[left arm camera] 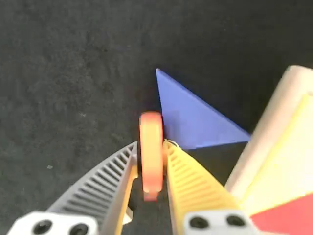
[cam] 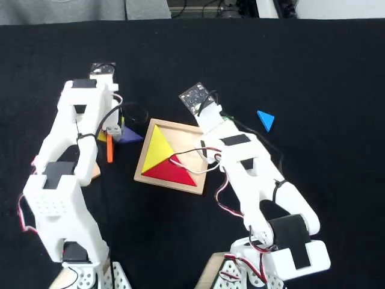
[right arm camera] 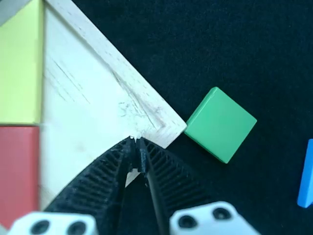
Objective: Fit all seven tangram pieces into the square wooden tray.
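Observation:
The square wooden tray [cam: 199, 139] lies mid-table and holds a yellow triangle [cam: 157, 147] and a red triangle [cam: 169, 173]. My left gripper [left arm camera: 151, 144] is shut on a thin orange piece [left arm camera: 150, 154], held on edge just left of the tray, where the orange piece [cam: 109, 150] hangs under the left arm. A blue-purple triangle [left arm camera: 193, 117] lies flat on the cloth beside the tray's edge [left arm camera: 266, 132]. My right gripper [right arm camera: 138, 152] is shut and empty over the tray's bare corner [right arm camera: 83, 112]. A green square [right arm camera: 221, 124] sits just outside that corner.
A small blue triangle [cam: 265, 119] lies alone on the black cloth to the right of the tray, and its edge [right arm camera: 307, 176] appears in the right wrist view. The right arm [cam: 240, 156] covers the tray's right side. Open cloth lies at the back.

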Controlling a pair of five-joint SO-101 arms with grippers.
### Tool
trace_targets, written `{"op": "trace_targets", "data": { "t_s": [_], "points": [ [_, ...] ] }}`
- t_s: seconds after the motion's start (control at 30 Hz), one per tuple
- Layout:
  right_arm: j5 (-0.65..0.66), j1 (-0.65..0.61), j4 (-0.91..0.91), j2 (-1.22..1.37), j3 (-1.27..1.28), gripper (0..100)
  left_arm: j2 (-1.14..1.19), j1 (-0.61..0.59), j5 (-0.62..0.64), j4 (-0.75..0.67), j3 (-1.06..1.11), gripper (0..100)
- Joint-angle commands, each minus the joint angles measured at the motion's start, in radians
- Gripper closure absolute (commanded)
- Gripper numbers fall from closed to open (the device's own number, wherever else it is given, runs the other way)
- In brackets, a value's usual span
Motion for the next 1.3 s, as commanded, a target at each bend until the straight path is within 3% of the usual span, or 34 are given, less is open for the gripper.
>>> {"op": "trace_targets", "data": {
  "t_s": [0.0, 0.23, 0.57, 0.77, 0.97, 1.17, 1.27],
  "points": [
    [0.002, 0.012, -0.021, -0.004, -0.005, 98.7, -0.117, 0.007, 0.009, 0.052, -0.030, 91],
    [0.002, 0.012, -0.021, -0.004, -0.005, 98.7, -0.198, -0.021, 0.002, 0.166, -0.019, 91],
    [0.002, 0.012, -0.021, -0.004, -0.004, 98.7, -0.222, 0.015, 0.008, 0.181, 0.065, 91],
    [0.002, 0.044, -0.021, -0.013, -0.008, 98.7, -0.470, 0.114, -0.002, 0.192, 0.085, 91],
    [-0.068, 0.167, -0.023, -0.013, -0.045, 98.8, -0.678, 0.325, -0.183, 0.153, 0.188, 91],
    [-0.247, 0.327, -0.023, -0.013, -0.091, 98.7, -0.704, 0.429, -0.451, -0.003, 0.384, 91],
    [-0.287, 0.370, -0.025, -0.013, -0.102, 98.7, -0.769, 0.519, -0.512, -0.077, 0.475, 93]
  ]
}}
